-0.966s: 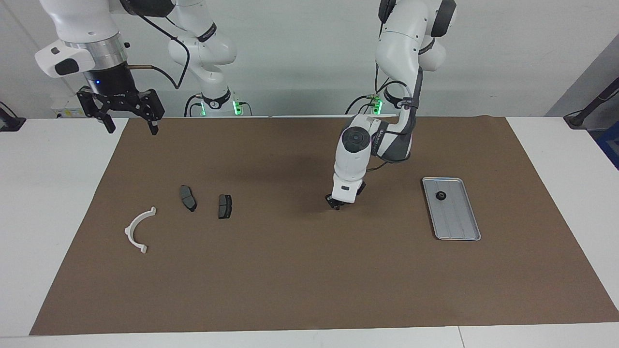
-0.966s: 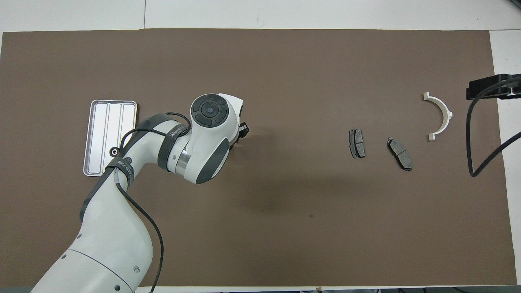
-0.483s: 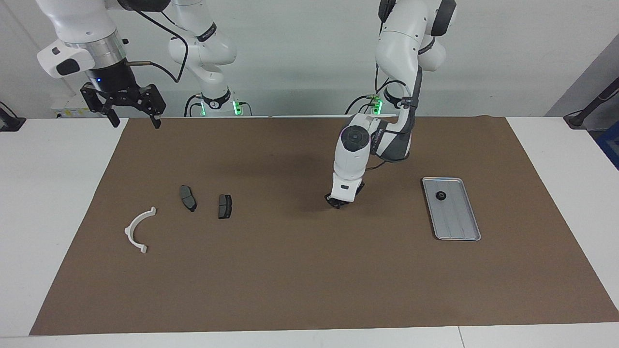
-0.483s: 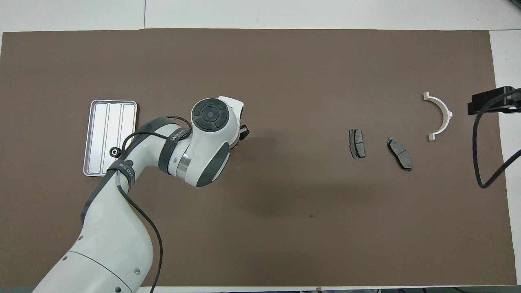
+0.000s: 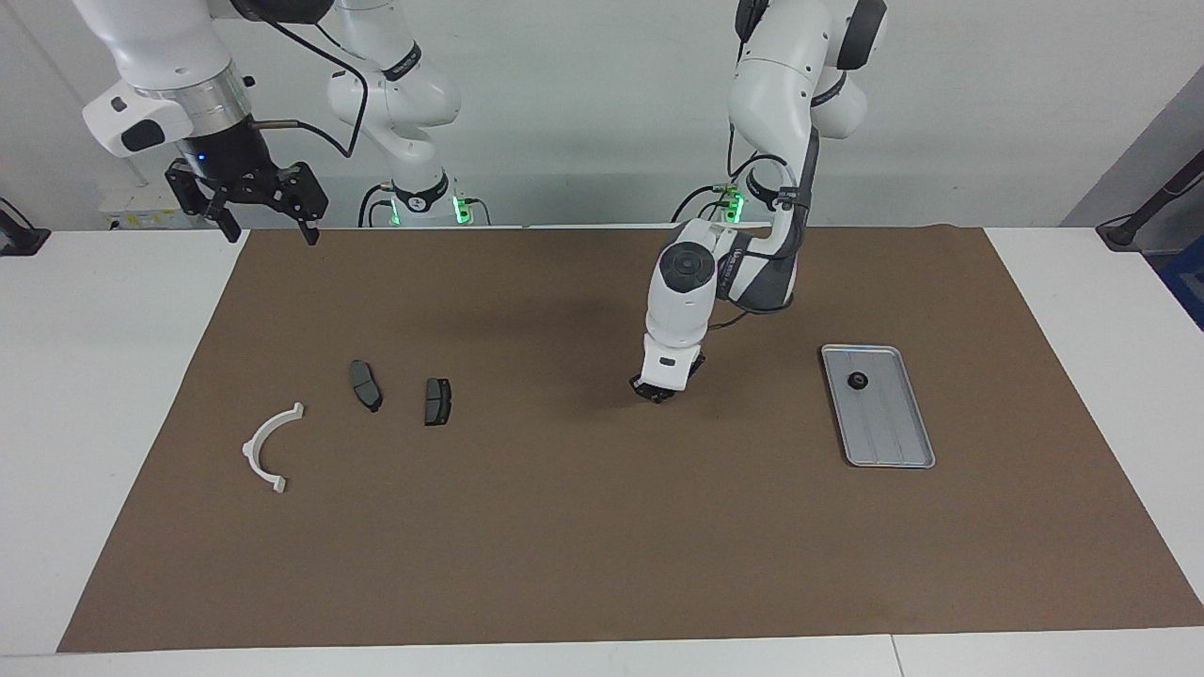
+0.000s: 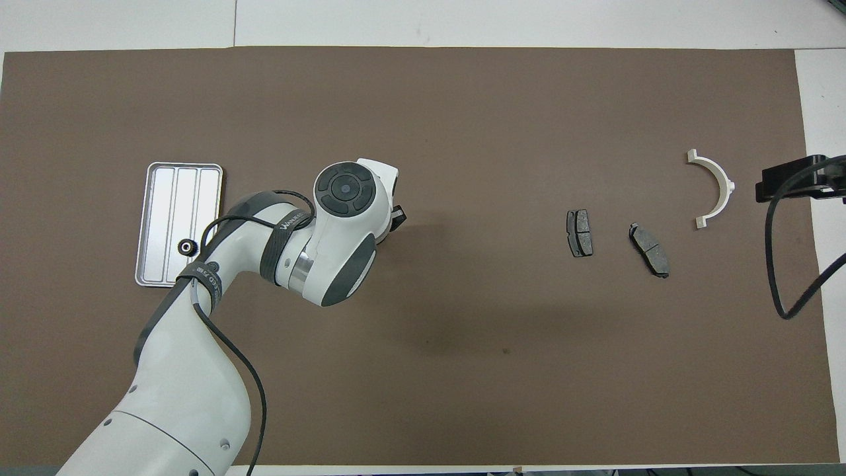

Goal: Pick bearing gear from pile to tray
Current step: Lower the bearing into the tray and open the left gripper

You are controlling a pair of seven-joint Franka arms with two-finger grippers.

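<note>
Gripping: left gripper [image 5: 658, 397] low at the mat — whether a gear is pinched, can't tell.
Next: lift, carry to tray [image 5: 898, 451].
Right gripper [image 5: 265, 226]: fingers spread, waiting.

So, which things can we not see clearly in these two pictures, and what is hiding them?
- Left gripper: the overhead view has it under the arm's own wrist; in the facing view, whether it holds a part is too small to tell.
- Right gripper: cut off by the overhead view's edge.
- Tray: one corner is covered by the left arm in the overhead view.
- Small black part in the tray: too small to identify.
</note>
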